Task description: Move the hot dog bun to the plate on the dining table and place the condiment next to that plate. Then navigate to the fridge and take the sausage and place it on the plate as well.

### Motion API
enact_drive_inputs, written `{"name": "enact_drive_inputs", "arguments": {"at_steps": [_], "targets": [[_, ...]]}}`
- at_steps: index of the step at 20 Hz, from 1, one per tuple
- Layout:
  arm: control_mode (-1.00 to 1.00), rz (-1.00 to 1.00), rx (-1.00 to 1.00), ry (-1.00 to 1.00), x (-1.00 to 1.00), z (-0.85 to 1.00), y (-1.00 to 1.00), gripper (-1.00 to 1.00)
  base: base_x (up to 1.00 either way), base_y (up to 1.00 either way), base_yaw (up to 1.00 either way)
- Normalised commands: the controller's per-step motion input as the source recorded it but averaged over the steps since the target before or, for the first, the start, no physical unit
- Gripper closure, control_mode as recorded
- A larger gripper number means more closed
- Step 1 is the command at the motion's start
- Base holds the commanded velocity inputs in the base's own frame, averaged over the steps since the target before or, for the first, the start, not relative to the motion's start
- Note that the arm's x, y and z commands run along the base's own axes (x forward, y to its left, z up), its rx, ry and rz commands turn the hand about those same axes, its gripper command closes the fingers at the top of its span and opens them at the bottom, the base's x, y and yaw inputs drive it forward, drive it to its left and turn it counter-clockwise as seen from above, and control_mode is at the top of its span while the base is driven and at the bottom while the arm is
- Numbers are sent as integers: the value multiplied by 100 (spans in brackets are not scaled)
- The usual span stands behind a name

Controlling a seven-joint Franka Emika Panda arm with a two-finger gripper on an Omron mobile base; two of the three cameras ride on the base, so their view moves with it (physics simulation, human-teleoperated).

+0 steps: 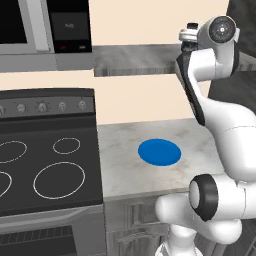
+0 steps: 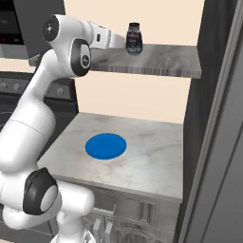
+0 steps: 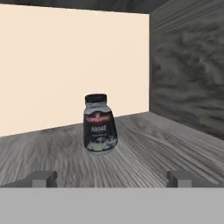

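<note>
The condiment [image 3: 100, 124], a small jar with a dark cap and dark label, stands upright on the grey wood-grain shelf [image 3: 144, 157] near its middle. It also stands on the shelf in the right base view [image 2: 134, 39]. My gripper [image 3: 113, 178] is open, level with the shelf and a short way in front of the jar, touching nothing. In the right base view the hand reaches in from the left, just beside the jar. The hot dog bun, the plate, the dining table and the sausage are out of view.
A flat bright blue disc [image 1: 159, 152] lies on the marble counter [image 2: 147, 161] below the shelf. The stove [image 1: 45, 170] and a microwave [image 1: 30, 30] are to the left. A tall dark grey wall [image 2: 213, 118] bounds the right; I cannot tell whether it is the fridge.
</note>
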Motion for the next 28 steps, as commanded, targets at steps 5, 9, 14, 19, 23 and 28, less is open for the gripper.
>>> {"name": "enact_drive_inputs", "arguments": {"at_steps": [5,9,14,19,23,28], "targets": [[-100,1,0,-4,32,22,-3,-100,0,0,0],[-100,0,0,-5,33,15,-1,-100,0,0,0],[-100,2,3,-1,33,10,-7,-100,0,0,0],[-100,3,0,0,33,4,-5,-100,0,0,0],[-100,3,0,0,30,4,-13,-100,0,0,0],[-100,2,0,0,31,0,-16,-100,0,0,0]]}}
